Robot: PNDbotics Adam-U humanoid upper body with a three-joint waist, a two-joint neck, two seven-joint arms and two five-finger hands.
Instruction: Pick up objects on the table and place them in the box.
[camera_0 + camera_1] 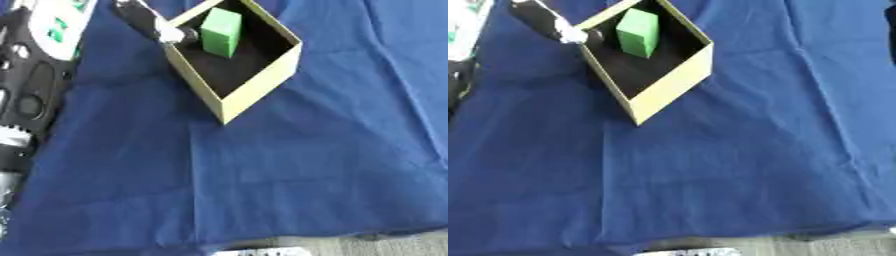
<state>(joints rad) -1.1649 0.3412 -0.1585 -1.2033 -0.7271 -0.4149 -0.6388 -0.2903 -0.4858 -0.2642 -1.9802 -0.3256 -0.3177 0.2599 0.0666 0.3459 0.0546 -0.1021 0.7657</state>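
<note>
Left hand (166, 31) reaches in from 11 o'clock, tip at the box (262, 87) rim; cannot tell whether its fingers are apart or curled. Green block (221, 31) stands inside the box, just toward 3 o'clock of the hand. Right hand unseen. Blue-clothed worktop (306, 170) shows nothing else to collect; box's far corner cut off.

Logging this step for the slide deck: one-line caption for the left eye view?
Green block sits inside the open cardboard box on blue cloth, a dark finger at its rim.

The open tan cardboard box (254, 87) sits on the blue cloth-covered table (306, 170). Inside the box stands a green rectangular block (220, 32). The robot's black left hand (153, 22) reaches over the box's left rim.
</note>
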